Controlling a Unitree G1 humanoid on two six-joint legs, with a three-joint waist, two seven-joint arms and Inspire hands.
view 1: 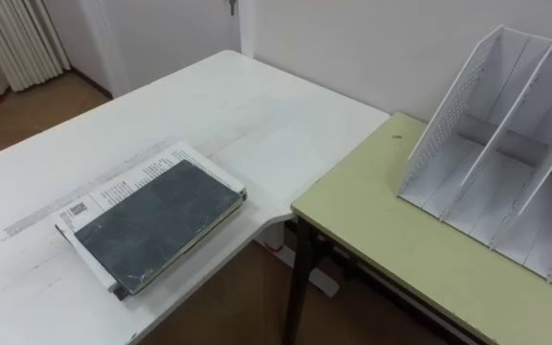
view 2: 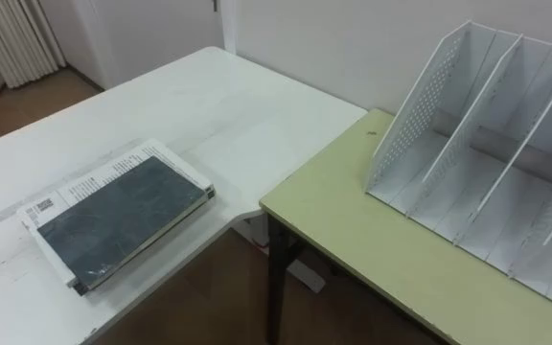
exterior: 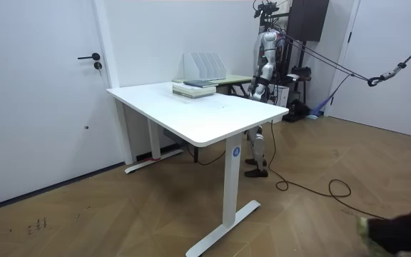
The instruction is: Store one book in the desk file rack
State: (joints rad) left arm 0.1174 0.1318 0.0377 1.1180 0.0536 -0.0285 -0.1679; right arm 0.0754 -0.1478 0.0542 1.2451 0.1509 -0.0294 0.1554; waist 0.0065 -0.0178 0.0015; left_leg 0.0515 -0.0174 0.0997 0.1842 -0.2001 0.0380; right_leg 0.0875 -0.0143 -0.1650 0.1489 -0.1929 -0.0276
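Nearest to me in the head camera, at about 8 o'clock, the dark grey book [view 1: 156, 222] lay flat on a white printed book [view 1: 113, 187]. The pair sat askew near the edge of the white table [view 1: 209, 105], and one corner of the stack reached almost to the rim. The book was well apart from the rack, with nothing touching it.

At 4 o'clock the pale green table [view 1: 381, 259] stood just beside the white one, its dark leg [view 1: 298, 278] showing in the gap over the wooden floor [view 1: 228, 307].

Farther off, at 2 o'clock, the white file rack [view 1: 492, 144] stood on the green table close to the wall. Its perforated side panel faced the book and its slanted dividers opened toward me.

At 11 o'clock, beyond the white table, a pale curtain [view 1: 12, 38] hung down to the floor.

In the room view the robot stood upright on the far side of the white table, at the green table's end. Its hands [exterior: 255, 90] hung low by its body, too small for me to tell whether the fingers were apart or together.
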